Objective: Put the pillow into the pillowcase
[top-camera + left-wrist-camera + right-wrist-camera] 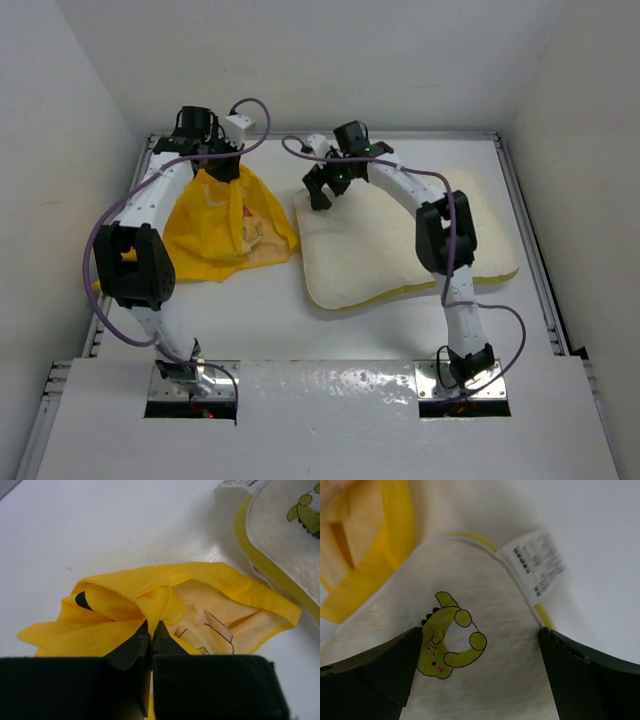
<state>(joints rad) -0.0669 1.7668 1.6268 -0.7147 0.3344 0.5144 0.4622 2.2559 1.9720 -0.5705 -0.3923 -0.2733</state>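
Pillow [400, 245] — cream, quilted, yellow trim, flat.

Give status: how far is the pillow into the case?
Done: left gripper shut on the pillowcase hem, holding its mouth up. In hand: right gripper open over the pillow corner, gripping nothing. Left: grasping the pillow and all the insertion; it lies beside the case, wholly outside.

Both arms reaching forward, left gripper [151, 630] pinched closed, right gripper [477, 645] spread wide
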